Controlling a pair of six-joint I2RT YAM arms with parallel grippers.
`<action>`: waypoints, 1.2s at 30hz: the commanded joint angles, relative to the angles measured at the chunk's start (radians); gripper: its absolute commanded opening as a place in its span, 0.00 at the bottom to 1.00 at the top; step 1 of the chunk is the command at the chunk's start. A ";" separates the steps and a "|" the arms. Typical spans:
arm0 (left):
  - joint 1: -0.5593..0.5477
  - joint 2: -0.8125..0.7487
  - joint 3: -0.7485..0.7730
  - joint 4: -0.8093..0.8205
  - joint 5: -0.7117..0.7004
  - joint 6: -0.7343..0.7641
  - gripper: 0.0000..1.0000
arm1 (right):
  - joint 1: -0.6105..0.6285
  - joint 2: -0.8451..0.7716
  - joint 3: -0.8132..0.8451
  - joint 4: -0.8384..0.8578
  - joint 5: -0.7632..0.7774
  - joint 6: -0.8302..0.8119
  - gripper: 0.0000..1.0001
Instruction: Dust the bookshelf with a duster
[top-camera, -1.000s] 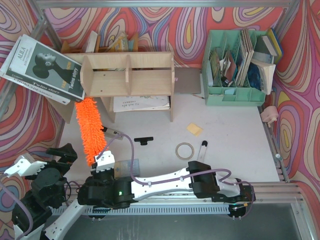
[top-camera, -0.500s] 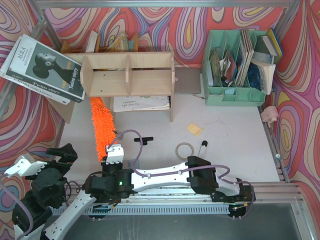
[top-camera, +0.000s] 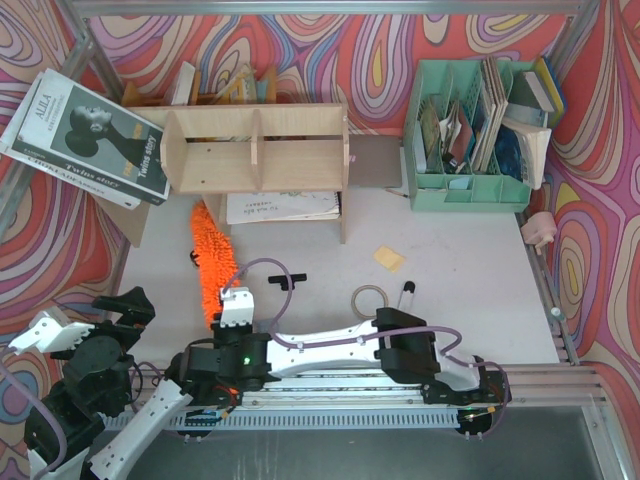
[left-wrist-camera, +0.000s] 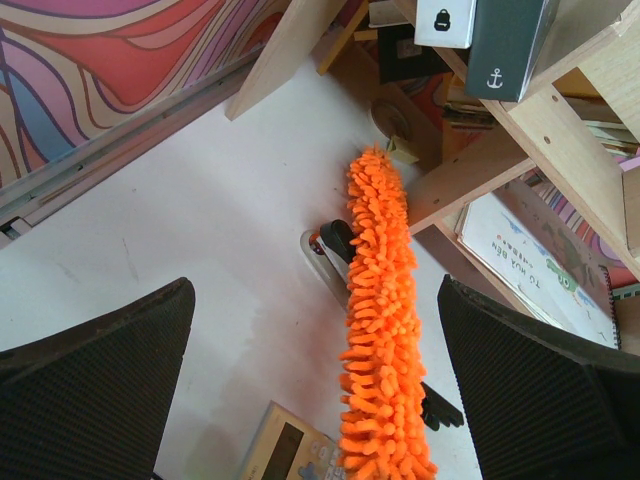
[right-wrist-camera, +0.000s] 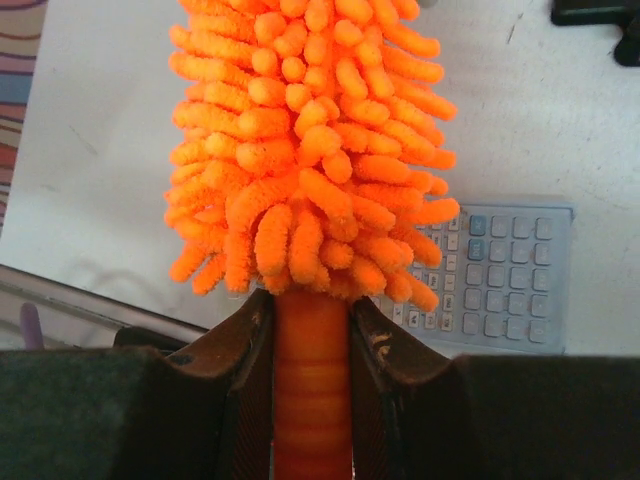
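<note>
The right hand (right-wrist-camera: 310, 330) is clamped on the handle of the duster (top-camera: 212, 262). Its fluffy head reaches toward the bookshelf (top-camera: 255, 150) near the left edge of the worktop (top-camera: 470, 300). The left hand (left-wrist-camera: 315, 360) gapes wide, holding nothing.

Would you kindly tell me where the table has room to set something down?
The widest bare patch lies right of the tube, in front of the green organizer. A narrower strip runs left of the duster. Crowded: under the bookshelf, and around the ring.
</note>
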 joint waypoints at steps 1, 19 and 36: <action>-0.004 -0.006 -0.011 -0.001 -0.013 0.000 0.98 | 0.013 -0.150 -0.060 0.115 0.209 -0.076 0.00; -0.004 -0.007 -0.011 -0.004 -0.017 0.000 0.98 | -0.016 -0.062 -0.017 -0.105 -0.023 0.069 0.00; -0.004 0.008 -0.007 -0.014 -0.026 -0.006 0.98 | -0.001 -0.177 -0.111 0.082 0.098 -0.044 0.00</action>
